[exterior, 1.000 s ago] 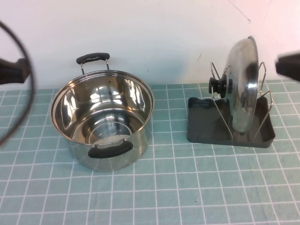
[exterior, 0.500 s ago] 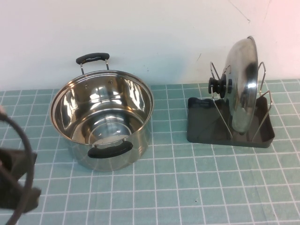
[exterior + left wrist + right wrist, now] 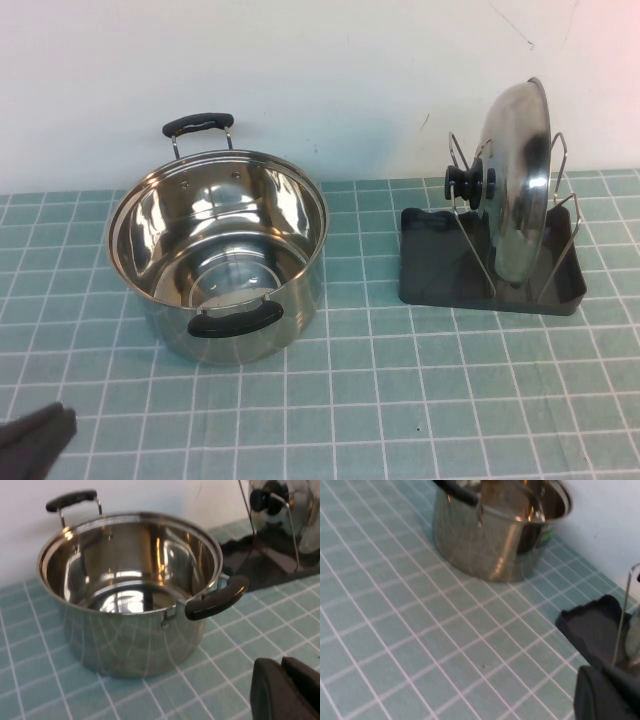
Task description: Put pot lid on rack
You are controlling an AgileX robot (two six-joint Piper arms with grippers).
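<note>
- The left gripper (image 3: 286, 690) is closed with nothing between its tips, well above the table's near-left corner; in the high view only a dark scrap of it shows (image 3: 36, 440).
- The right gripper (image 3: 607, 695) has its jaws pressed together and empty too, in the air well short of the rack (image 3: 595, 632) on the near side; it is out of the high view.
- The pot lid (image 3: 518, 185) stands on edge in the rack (image 3: 430, 270), by the table's far-right edge near the wall: shiny, domed steel, leaning between the wire loops (image 3: 470, 190).
- Its black knob (image 3: 466, 186) pokes out toward the pot side, through the wires.
- The rack's black tray sits flat on the green gridded mat (image 3: 400, 400).
- The pot (image 3: 220, 250) is well apart from the rack, toward the far-left, open and upright, one black handle (image 3: 235, 320) facing the near edge and the other at the wall side.
- Nothing lies between pot and rack.
- Against a second ago: the left arm and its looping cable have dropped from the far-left edge to the near-left corner, and the right gripper has left the high view's right edge.
- Lid, rack and pot sit exactly as before.
</note>
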